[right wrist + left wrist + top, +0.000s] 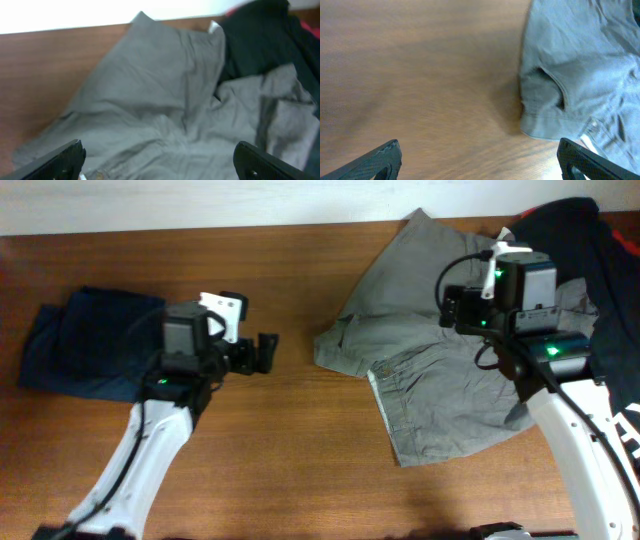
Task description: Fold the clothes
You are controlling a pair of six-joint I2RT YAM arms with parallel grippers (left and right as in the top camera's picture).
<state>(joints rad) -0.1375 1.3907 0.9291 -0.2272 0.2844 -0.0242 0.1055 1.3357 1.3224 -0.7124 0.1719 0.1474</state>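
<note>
Now the right gripper (160, 160) hangs open and empty over the crumpled grey shorts (430, 370) at the table's (300, 470) 3 o'clock, while the left gripper (480, 156), equally open, faces their 9 o'clock edge, likely readying a two-handed spread.

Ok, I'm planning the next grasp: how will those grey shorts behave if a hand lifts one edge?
Probably floppy: the grey shorts lie rumpled in soft folds, so a lifted edge would likely drape and drag the rest. They look thin, so probably light. They meet the black garment, which might get tugged along.
</note>
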